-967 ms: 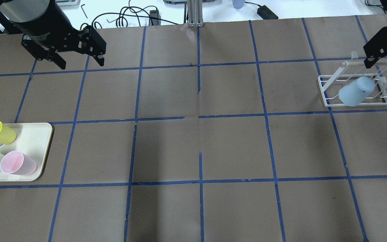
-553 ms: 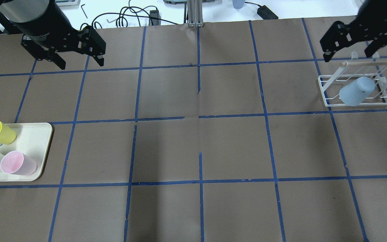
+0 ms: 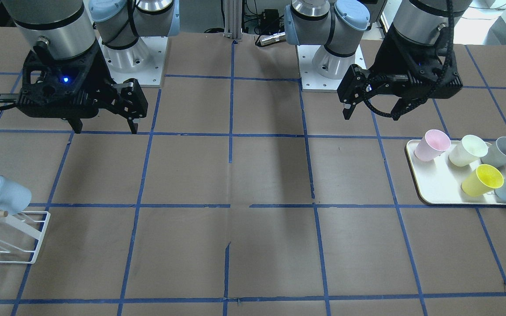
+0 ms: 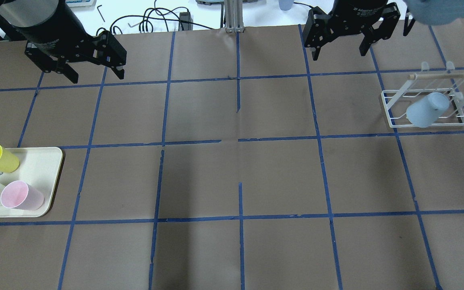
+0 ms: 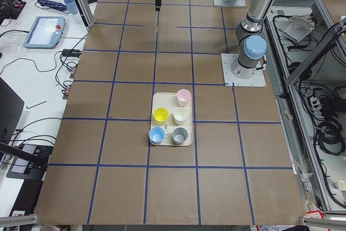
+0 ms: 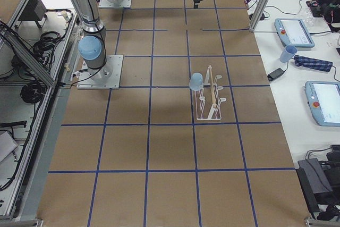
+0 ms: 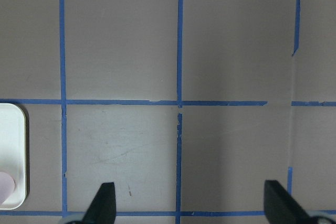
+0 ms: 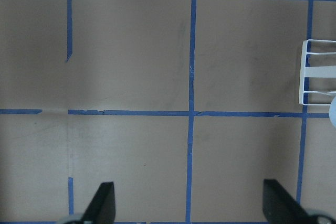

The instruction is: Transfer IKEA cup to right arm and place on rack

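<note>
The IKEA cup [image 4: 427, 109] sits mouth-down and tilted on a slanted peg of the rack [image 4: 445, 124], out to the right tool's [image 4: 339, 54] outer side and well apart from it. Both tools hang spread wide and empty over the table (the left tool [image 4: 97, 77] is far farther off). I'd say the placing looks done.

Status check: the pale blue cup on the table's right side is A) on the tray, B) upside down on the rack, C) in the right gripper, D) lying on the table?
B: the IKEA cup sits bottom-up on the rack; the right gripper is open, empty.
</note>
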Motion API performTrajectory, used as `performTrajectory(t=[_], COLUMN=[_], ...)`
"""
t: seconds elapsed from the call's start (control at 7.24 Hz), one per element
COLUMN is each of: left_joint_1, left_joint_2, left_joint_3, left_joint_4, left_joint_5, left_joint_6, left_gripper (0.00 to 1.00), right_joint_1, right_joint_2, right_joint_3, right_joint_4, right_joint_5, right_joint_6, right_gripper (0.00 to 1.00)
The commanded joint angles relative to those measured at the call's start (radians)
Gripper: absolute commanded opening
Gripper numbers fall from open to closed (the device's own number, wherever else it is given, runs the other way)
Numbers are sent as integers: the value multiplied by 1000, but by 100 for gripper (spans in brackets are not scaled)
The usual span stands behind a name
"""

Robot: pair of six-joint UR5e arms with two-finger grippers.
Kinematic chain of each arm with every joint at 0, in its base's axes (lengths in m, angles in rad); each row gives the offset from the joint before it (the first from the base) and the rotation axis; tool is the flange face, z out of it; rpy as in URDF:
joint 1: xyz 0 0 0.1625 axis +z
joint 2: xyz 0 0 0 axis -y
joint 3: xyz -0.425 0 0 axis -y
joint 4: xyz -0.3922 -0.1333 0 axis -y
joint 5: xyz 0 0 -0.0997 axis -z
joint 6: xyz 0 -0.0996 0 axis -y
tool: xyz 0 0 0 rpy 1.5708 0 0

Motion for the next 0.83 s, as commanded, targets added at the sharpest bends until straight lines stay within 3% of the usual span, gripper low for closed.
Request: performTrajectory(t=[0.0,0.14,0.69], left_joint_1=[0,0,-11], left_joint_2=[1,1,-14], left_joint_3=[0,0,4], left_joint_4=[0,0,-9], left_joint_5=[0,0,2], left_joint_6=[1,1,0], left_gripper=[100,100,100], right_joint_1=[0,-2,-17], right_joint_2=[-15,-38,-43], right_joint_3=[0,2,3], right_joint_4=[24,88,95], right_joint_5=[3,3,30], right_joint_6=[11,12,43], right_gripper=[95,95,97])
